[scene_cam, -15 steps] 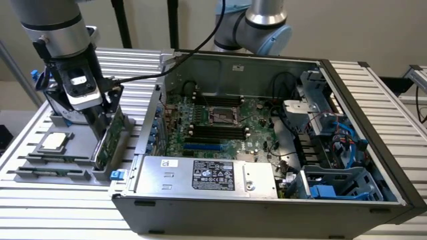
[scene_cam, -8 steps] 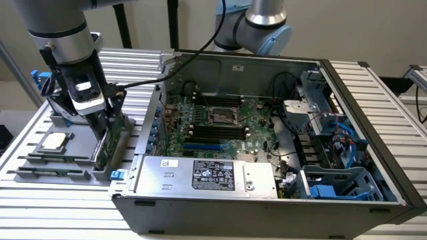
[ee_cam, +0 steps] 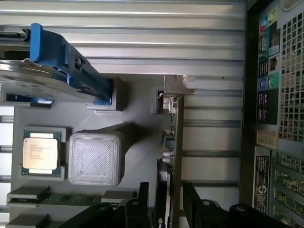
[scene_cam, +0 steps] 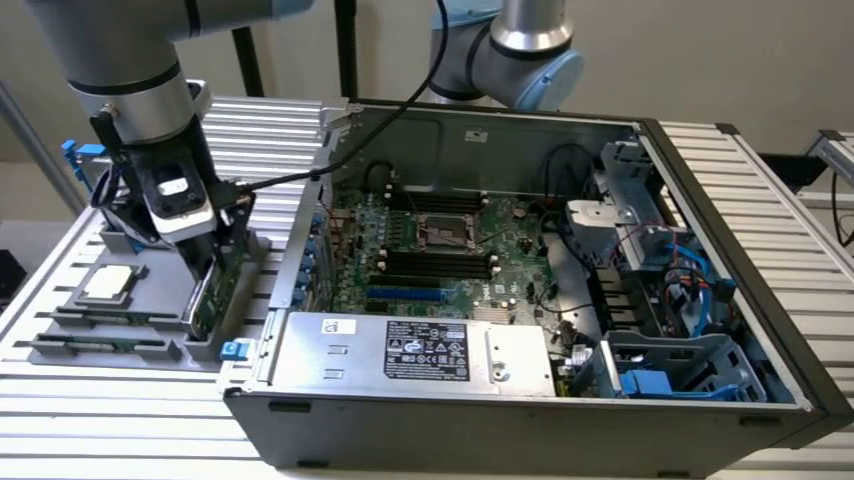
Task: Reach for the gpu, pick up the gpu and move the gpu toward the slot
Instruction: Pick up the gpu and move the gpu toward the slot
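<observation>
Tool (scene_cam: pixel 203 288) (ee_cam: pixel 166 202) is hovering with fingers spread, straddling 1 gpu (ee_cam: pixel 176 137) | gpu is standing on edge in grey holder (ee_cam: pixel 137 118) right beneath the tool, not yet gripped, probably kept upright so fingers can pinch both faces | open case (scene_cam: pixel 534 420) is sitting beside the tool

This is looking like a robotics lab set up for computer assembly. An open computer case (scene_cam: pixel 534 432) is lying on a ribbed aluminium table (scene_cam: pixel 763 190), its motherboard (scene_cam: pixel 454 262) showing, and a robot arm (scene_cam: pixel 127 60) is hanging over a grey fixture tray (ee_cam: pixel 137 142) holding loose parts.
</observation>
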Controlling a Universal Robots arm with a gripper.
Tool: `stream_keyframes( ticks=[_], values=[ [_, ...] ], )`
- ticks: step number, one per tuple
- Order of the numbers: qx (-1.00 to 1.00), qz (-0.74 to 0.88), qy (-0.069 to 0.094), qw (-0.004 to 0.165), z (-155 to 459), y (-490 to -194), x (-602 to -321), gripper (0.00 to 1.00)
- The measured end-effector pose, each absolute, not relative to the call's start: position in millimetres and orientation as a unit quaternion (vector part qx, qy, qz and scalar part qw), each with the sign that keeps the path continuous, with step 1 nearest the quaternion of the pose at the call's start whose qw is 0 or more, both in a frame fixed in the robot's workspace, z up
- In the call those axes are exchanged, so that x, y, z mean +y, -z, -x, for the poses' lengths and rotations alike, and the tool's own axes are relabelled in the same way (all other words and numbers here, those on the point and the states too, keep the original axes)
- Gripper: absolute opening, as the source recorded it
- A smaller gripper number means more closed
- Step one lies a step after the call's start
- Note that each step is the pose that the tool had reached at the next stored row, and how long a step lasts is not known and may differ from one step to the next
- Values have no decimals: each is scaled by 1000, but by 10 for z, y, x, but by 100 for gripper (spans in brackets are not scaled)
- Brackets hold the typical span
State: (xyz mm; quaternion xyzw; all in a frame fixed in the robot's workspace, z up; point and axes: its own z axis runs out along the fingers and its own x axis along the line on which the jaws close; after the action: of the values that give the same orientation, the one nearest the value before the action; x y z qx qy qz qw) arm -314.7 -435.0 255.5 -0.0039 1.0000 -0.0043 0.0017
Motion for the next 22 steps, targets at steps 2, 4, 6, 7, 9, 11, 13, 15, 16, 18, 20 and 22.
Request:
stream_keyframes(
  ticks=[2, 4, 6, 7, 9, 11, 13, 15, 16, 18, 20, 22],
  values=[
    [1000, 4, 6, 2, 3147, -2519, -4350, 42],
    [1000, 4, 7, 2, 3147, -2484, -4350, 42],
    [1000, 4, 9, 2, 3147, -2460, -4350, 42],
    [1000, 4, 9, 2, 3147, -2451, -4350, 42],
    [1000, 4, 10, 2, 3147, -2440, -4349, 42],
    [1000, 4, 11, 1, 3148, -2438, -4350, 40],
    [1000, 4, 11, 2, 3148, -2436, -4350, 33],
    [1000, 4, 11, 2, 3147, -2436, -4350, 33],
    [1000, 4, 11, 2, 3147, -2435, -4350, 33],
    [1000, 4, 11, 2, 3147, -2435, -4350, 31],
    [1000, 4, 11, 2, 3147, -2435, -4349, 26],
    [1000, 4, 11, 2, 3147, -2435, -4350, 26]
  ],
)
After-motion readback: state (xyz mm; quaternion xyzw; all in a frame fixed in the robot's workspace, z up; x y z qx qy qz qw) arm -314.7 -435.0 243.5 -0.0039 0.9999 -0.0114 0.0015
